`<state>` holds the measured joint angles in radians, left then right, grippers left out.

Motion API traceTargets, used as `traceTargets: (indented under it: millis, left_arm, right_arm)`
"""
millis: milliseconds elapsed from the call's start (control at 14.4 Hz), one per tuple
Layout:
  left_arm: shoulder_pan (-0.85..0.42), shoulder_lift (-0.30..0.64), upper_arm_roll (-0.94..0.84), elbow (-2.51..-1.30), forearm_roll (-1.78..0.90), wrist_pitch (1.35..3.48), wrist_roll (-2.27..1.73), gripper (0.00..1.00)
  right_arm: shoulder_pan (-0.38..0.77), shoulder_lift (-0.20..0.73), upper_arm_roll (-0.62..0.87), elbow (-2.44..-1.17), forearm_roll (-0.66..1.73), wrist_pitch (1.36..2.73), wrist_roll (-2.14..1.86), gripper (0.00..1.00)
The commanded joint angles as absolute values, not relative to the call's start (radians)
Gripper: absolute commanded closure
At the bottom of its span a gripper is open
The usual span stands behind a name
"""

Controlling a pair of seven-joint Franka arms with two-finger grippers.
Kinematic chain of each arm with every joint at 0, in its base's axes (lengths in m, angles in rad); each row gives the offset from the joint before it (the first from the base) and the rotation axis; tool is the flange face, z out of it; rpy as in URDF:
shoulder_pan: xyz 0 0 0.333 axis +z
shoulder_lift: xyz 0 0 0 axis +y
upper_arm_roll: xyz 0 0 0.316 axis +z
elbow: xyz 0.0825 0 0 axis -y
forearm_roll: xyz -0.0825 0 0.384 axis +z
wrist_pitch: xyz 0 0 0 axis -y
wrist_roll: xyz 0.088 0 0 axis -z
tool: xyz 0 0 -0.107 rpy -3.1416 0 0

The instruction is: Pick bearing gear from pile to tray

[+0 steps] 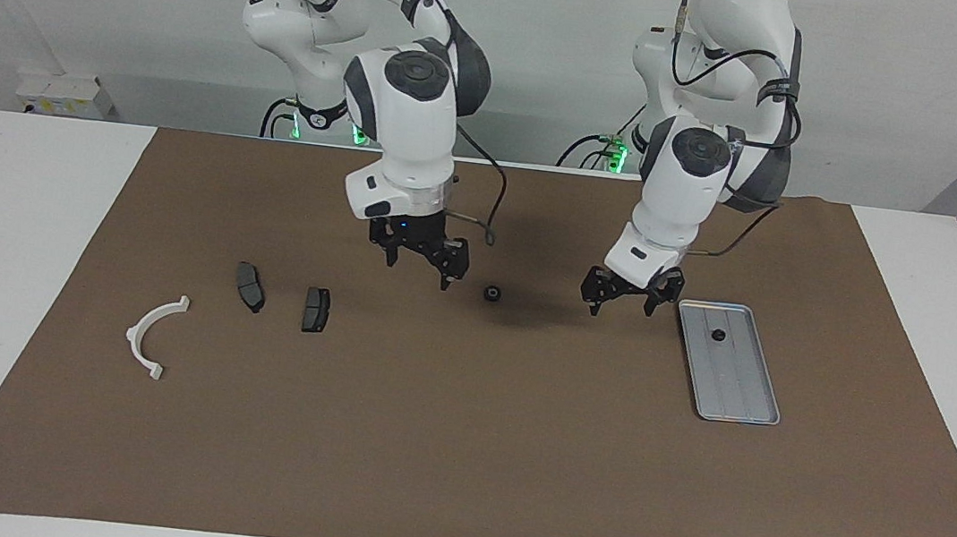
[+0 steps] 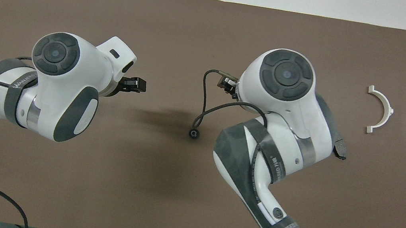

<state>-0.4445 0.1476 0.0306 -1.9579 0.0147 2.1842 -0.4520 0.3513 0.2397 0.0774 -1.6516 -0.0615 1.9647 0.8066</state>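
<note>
A small black bearing gear (image 1: 491,293) (image 2: 194,134) lies on the brown mat, between the two grippers and touching neither. My right gripper (image 1: 422,262) hangs open and empty over the mat, between that gear and the pile. My left gripper (image 1: 622,298) (image 2: 135,85) hovers open and empty between the gear and the tray (image 1: 740,388). A second black bearing gear (image 1: 717,335) rests in the silver tray, in the part of it nearer to the robots. In the overhead view the left arm hides the tray.
The pile lies toward the right arm's end of the mat: two dark grey pads (image 1: 250,286) (image 1: 316,309) and a white curved arc (image 1: 154,335) (image 2: 380,110). The right arm covers most of the pads in the overhead view.
</note>
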Motion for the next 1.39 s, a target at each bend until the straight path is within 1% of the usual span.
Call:
traceTargets:
  millis: [0,278,625,834,1181,1320]
  left_arm:
    - [-0.504,0.153,0.049,-1.945,0.032,2.195,-0.527,0.00]
    - [-0.604,0.155,0.048,-1.947,0.032,2.198,-0.632,0.00]
    - [-0.727,0.238,0.049,-1.905,0.031,2.204,-0.762,0.00]
    - [-0.773,0.304,0.049,-1.872,0.032,2.209,-0.818,0.00]
    - [-0.801,0.362,0.049,-1.873,0.032,2.258,-0.845,0.00]
    - [-0.815,0.368,0.049,-1.885,0.034,2.286,-0.848,0.00]
  right_arm:
    - [0.257,0.196,0.090,-1.657,-0.054,1.919,0.617,0.00]
    - [0.155,0.176,0.089,-1.657,-0.055,1.888,0.393,0.00]
    - [0.068,0.176,0.089,-1.666,-0.055,1.882,0.267,0.00]
    - [0.038,0.176,0.089,-1.666,-0.055,1.882,0.215,0.00]
    - [0.034,0.176,0.089,-1.666,-0.055,1.881,0.209,0.00]
    - [0.032,0.176,0.087,-1.667,-0.055,1.878,0.209,0.00]
